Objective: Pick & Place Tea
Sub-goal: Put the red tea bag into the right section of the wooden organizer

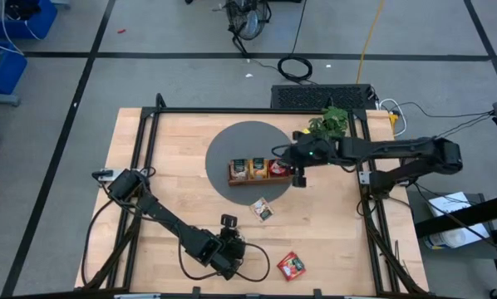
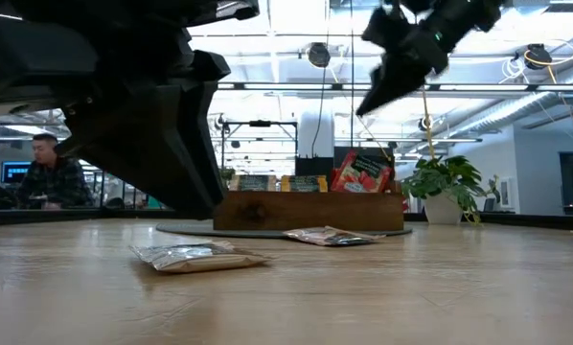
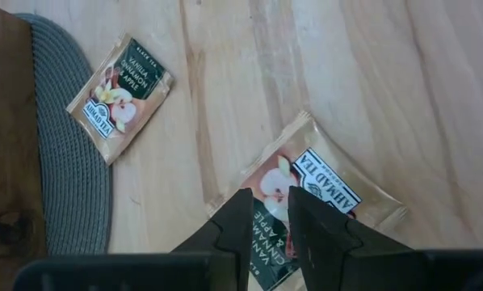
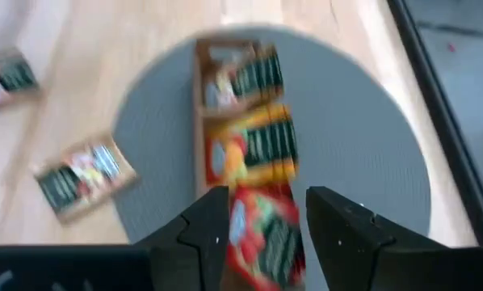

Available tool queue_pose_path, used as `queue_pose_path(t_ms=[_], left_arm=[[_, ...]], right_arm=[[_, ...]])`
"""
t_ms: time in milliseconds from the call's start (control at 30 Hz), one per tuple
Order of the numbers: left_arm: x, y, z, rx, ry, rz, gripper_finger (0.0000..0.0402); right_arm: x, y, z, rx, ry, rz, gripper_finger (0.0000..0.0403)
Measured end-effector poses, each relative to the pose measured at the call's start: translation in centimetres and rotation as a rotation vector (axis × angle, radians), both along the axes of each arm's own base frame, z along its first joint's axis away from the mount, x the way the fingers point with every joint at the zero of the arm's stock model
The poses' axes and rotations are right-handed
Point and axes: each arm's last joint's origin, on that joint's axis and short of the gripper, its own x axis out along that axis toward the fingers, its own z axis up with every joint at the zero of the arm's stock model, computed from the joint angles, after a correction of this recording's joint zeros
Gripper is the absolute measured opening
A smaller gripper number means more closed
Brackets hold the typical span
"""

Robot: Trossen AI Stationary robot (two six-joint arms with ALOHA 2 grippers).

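Right gripper [image 4: 260,230] hangs with fingers spread directly above the tray [image 1: 259,170], red sachet [image 4: 266,230] below it in the end slot, apparently just dropped. Left gripper [image 3: 268,212] is pinched narrow on a sachet [image 3: 306,190] flat on the table, probably for the next pick.

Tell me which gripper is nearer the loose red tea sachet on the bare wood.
Left. The left gripper sits just beside the red tea sachet; the right gripper is above the wooden tray, farther away.
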Motion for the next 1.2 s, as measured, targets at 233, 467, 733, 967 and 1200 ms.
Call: queue_pose_path(t_ms=[233, 467, 733, 967, 1200], left_arm=[[0.4, 0.7, 0.0, -0.001, 0.0, 0.024, 0.0088], [0.6, 0.9, 0.0, -0.022, 0.005, 0.04, 0.0088], [0.5, 0.9, 0.0, -0.02, 0.006, 0.035, 0.0088], [0.6, 0.9, 0.0, -0.023, 0.001, 0.034, 0.0088], [0.6, 0.9, 0.0, -0.022, 0.001, 0.034, 0.0088]], right_arm=[[-1.0, -1.3, -2.1, 0.101, 0.037, -0.051, 0.0152], [-2.4, -3.4, -4.4, 0.233, 0.071, -0.118, 0.0153], [-2.2, -3.5, -5.5, 0.255, 0.11, -0.136, 0.0153], [-1.3, -2.9, -6.8, 0.26, 0.154, -0.114, 0.0143], [-0.6, -3.1, -7.0, 0.245, 0.112, -0.111, 0.0086]])
